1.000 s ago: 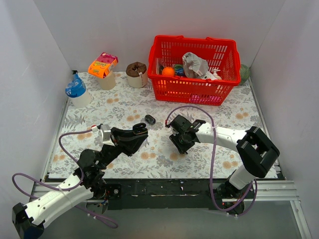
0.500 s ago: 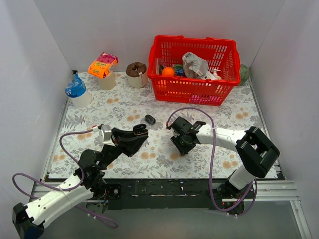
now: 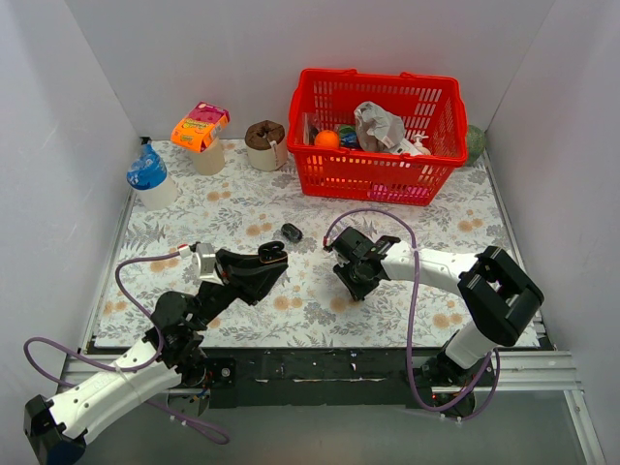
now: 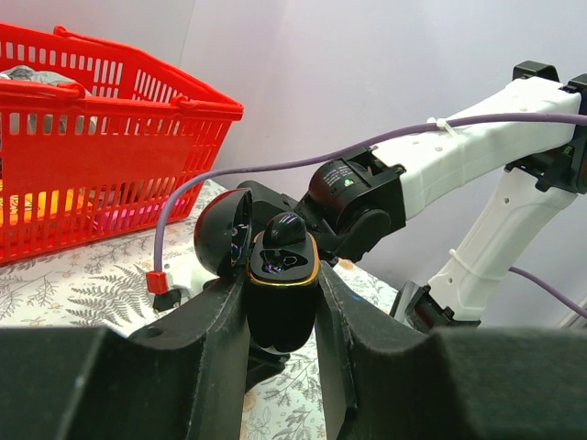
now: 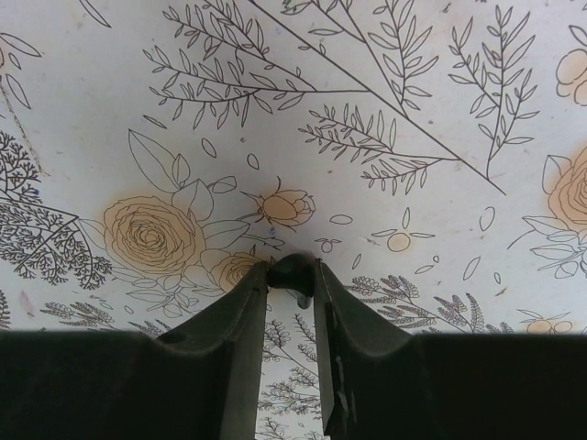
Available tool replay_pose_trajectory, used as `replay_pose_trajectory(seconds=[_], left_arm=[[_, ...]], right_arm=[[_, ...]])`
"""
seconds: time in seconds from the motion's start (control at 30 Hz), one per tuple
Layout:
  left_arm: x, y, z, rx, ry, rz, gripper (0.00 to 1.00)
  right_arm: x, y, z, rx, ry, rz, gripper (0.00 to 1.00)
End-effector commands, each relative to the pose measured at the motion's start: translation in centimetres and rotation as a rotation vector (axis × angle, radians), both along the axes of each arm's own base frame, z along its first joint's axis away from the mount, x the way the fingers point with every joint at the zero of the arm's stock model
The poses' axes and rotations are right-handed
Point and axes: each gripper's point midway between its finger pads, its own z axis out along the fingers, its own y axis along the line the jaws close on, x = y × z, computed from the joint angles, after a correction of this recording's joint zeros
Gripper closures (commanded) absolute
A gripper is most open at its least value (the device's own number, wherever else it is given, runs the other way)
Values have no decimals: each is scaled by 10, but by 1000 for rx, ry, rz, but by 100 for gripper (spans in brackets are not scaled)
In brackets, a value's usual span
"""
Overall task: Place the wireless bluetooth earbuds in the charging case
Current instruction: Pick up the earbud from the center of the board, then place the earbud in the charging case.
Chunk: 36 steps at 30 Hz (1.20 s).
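Earbud [image 5: 293, 272] is sitting pinched between your right fingers [image 5: 246, 321], tips closed on it, hanging just over the floral counter [image 5: 413, 110]. You can't tell from the wrist view whether it's touching the surface. Your left fingers [image 4: 209, 339] are clamping the charging case [image 4: 282, 298] by its sides and holding it upright off the counter, lid [image 4: 223, 234] swung open. A second bud [image 4: 286, 229] is sitting in the case's tray, poking up above the gold rim. In the top view your two arms are facing each other mid-counter, with the case and the held earbud near but apart. A small black item [image 3: 291, 232] is lying on the counter just beyond the gap between them, too small to identify. Red basket [image 3: 378, 179] is sitting at the back, well apart from both.
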Motion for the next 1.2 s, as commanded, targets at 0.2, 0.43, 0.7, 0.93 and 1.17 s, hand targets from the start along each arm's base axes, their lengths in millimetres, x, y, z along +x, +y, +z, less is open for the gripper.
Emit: replay_pose_trajectory(seconds=[0.2, 0.43, 0.7, 0.93, 1.17], left_arm=[[-1, 1, -4, 6, 5, -3, 100], [2, 1, 3, 7, -30, 18, 100], [18, -3, 25, -37, -113, 80, 100], [35, -20, 40, -42, -213, 108, 100], [34, -49, 50, -69, -275, 7, 100]], right_arm=[[9, 6, 12, 38, -54, -47, 99], [36, 24, 134, 282, -289, -143, 99], [16, 42, 298, 688, -447, -62, 99], [-28, 61, 358, 853, -424, 109, 99], [-44, 76, 367, 917, -494, 200, 99]])
